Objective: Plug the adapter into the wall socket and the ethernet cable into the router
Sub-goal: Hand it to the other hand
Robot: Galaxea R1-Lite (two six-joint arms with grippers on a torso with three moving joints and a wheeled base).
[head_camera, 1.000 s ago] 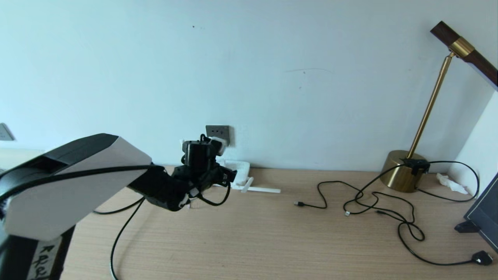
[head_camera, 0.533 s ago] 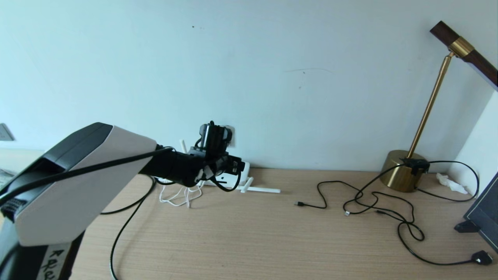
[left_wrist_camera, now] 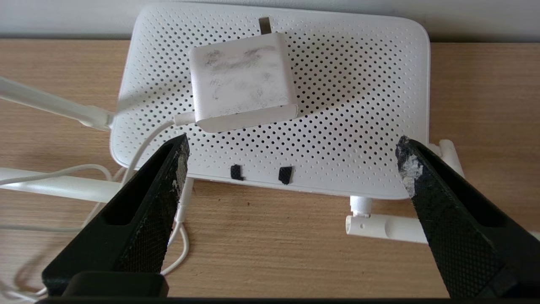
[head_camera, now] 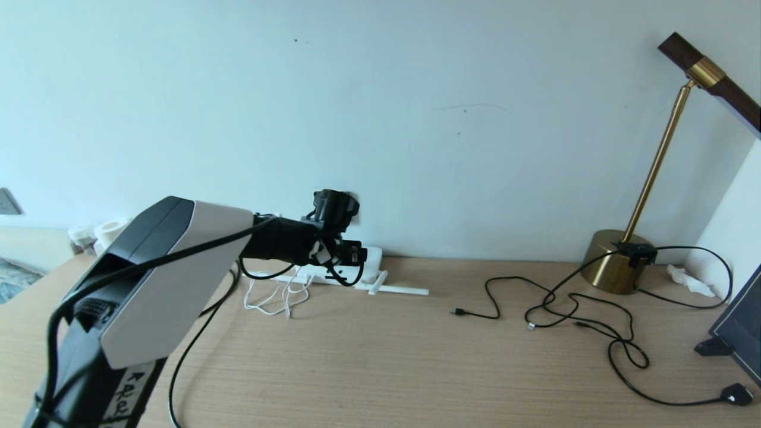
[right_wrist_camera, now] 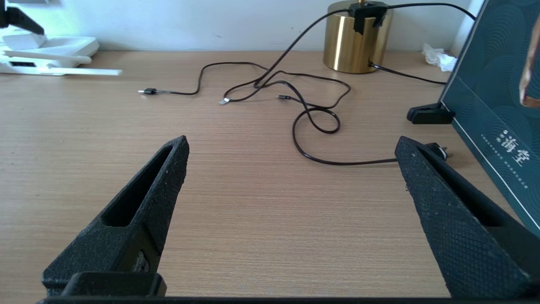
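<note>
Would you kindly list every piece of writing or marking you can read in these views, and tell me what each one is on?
"海堂": white characters on the dark teal board standing at the desk's edge, right wrist view; the smaller characters beside them are too small to read.
Handwritten black marks on the white label on the left arm, head view: not legible.
The router and the adapter lying on it show no text.

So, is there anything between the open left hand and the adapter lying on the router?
Nothing visible. The left hand is open just short of the adapter, which rests on the router, with only perforated router top between them.
</note>
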